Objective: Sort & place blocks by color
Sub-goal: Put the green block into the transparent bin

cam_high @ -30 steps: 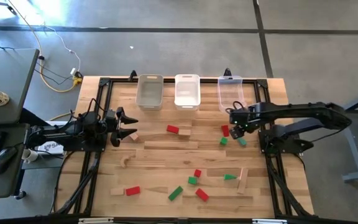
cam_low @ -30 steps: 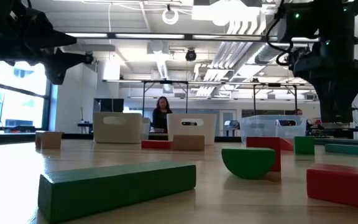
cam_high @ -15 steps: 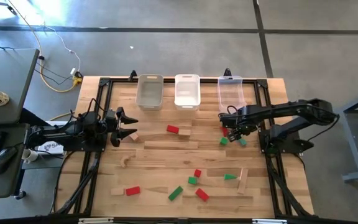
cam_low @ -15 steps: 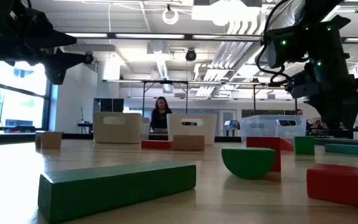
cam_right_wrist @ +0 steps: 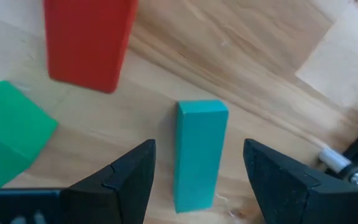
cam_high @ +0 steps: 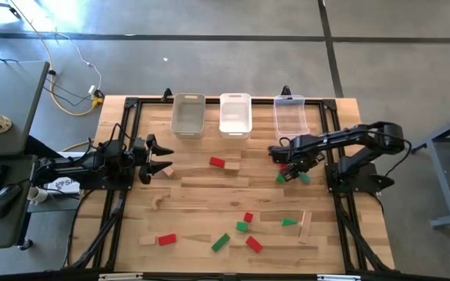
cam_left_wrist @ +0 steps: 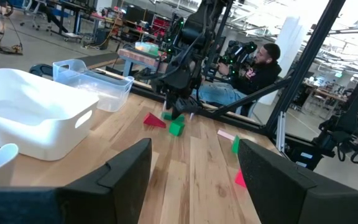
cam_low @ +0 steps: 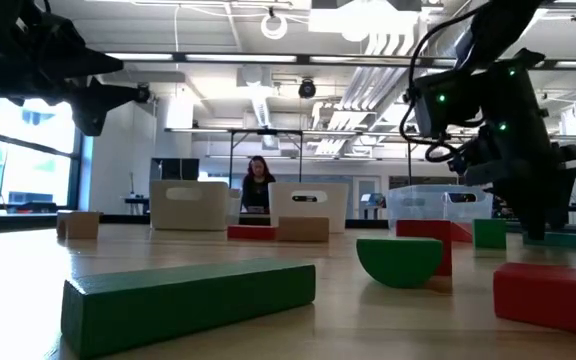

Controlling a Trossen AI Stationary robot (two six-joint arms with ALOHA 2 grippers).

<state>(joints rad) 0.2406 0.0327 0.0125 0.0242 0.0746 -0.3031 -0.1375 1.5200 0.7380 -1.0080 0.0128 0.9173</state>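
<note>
Teal block [cam_right_wrist: 199,152] between open right gripper [cam_right_wrist: 197,180] fingers

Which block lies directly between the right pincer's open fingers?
The teal-green bar, lying flat on the table between the right pincer fingers. The red block and the green cube sit off to one side.

Bins [cam_high: 187,115]: three, in a row at the table's far edge.
Red blocks [cam_high: 216,162]: five counted, one of them under the right arm.
Green blocks [cam_high: 221,243]: five, counting one teal-tinted [cam_right_wrist: 199,149].
Plain wood blocks [cam_high: 230,167]: at least five; hard to count exactly against the tabletop.
Arms: two.
People in the room behind: two.
</note>
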